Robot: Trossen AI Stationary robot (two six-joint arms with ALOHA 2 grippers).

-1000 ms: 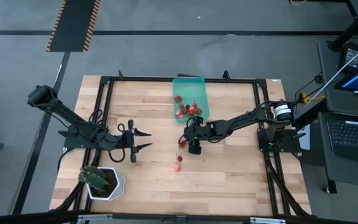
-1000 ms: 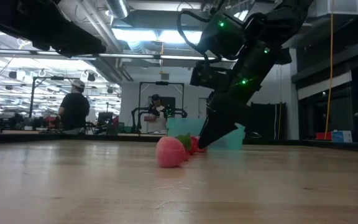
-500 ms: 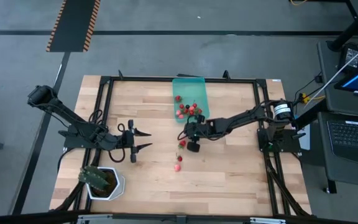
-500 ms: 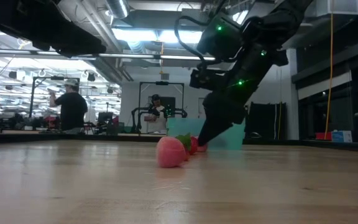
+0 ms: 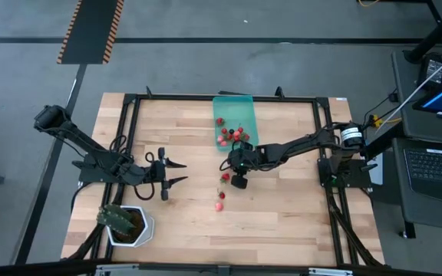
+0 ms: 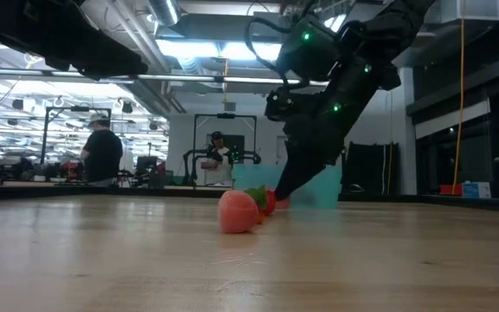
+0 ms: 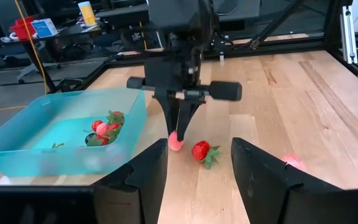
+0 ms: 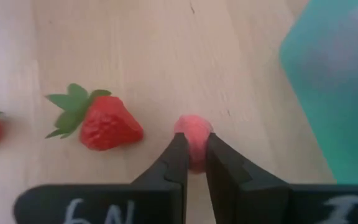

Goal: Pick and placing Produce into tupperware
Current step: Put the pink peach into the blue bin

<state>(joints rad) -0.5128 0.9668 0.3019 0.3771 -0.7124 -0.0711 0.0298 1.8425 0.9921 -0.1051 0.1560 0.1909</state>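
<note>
At table left, left gripper (image 5: 176, 173) hovers near the potted plant (image 5: 123, 220), fingers spread, nothing between them. Mid-table, right gripper (image 8: 193, 163) pinches a pink fruit (image 8: 194, 134) beside a red strawberry (image 8: 109, 129). Teal tupperware (image 7: 39, 121) just beyond holds several fruits (image 7: 106, 127). Partial handwriting on the right gripper's body, unreadable.

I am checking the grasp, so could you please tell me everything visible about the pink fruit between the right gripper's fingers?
The pink fruit is small, rounded, pale pinkish-red, with no green top showing. It sits on the wooden table, pinched between the right gripper's two dark fingertips, which are closed on its sides. A red strawberry with green leaves lies beside it, apart, and the teal tupperware stands nearby.
</note>
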